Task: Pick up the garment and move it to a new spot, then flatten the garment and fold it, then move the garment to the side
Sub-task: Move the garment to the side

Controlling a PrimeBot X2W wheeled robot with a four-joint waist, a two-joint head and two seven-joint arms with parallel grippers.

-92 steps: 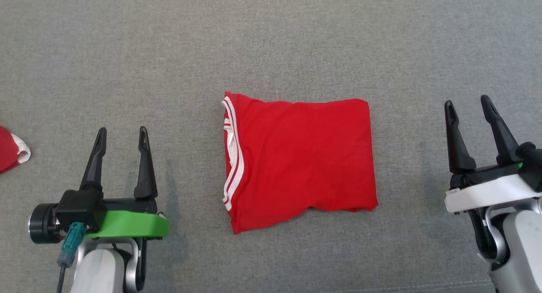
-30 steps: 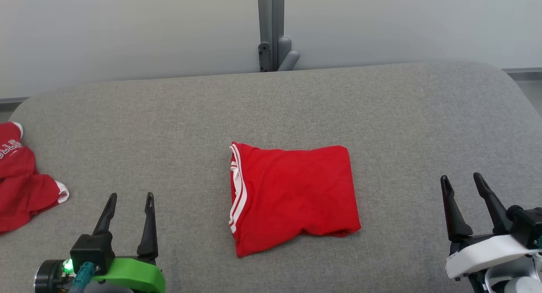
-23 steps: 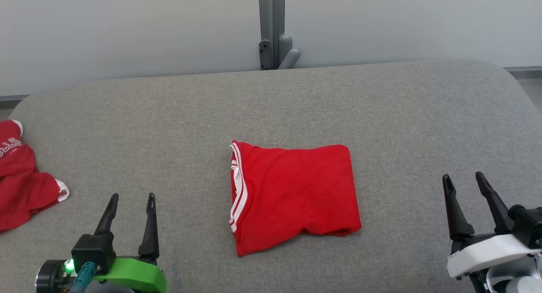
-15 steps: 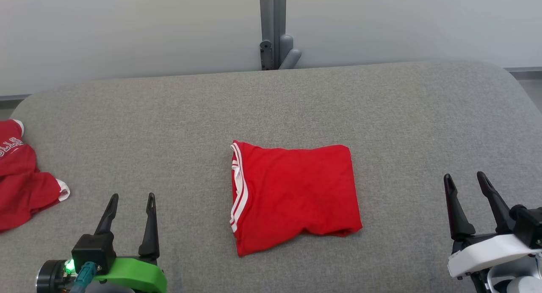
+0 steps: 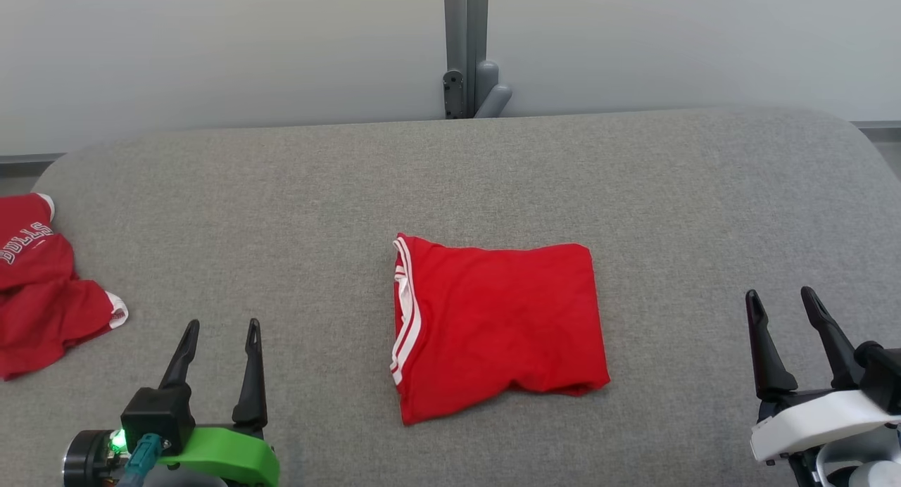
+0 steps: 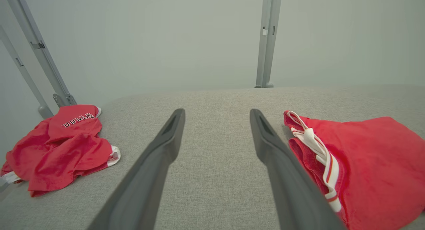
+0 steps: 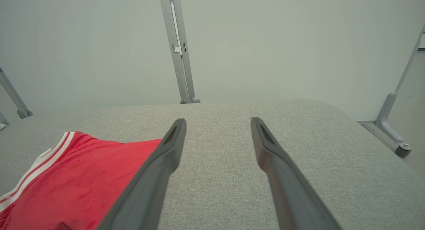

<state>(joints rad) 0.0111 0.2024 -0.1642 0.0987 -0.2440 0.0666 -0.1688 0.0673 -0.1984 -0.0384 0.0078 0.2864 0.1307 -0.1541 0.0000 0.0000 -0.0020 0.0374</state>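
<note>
The folded red garment with white-striped trim [image 5: 500, 325] is lying on the grey padded tabletop [image 5: 281, 191] between the left pincer [image 5: 222, 325] and the right pincer [image 5: 780, 293], both released and empty, striped edge facing left.

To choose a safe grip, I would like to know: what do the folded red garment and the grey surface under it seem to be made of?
The folded red garment looks like a soft, matte knit, perhaps cotton jersey: it creases gently and has white striped trim. The grey surface seems to be matte woven upholstery over padding: a fine flecked weave and rounded edges show.
</note>
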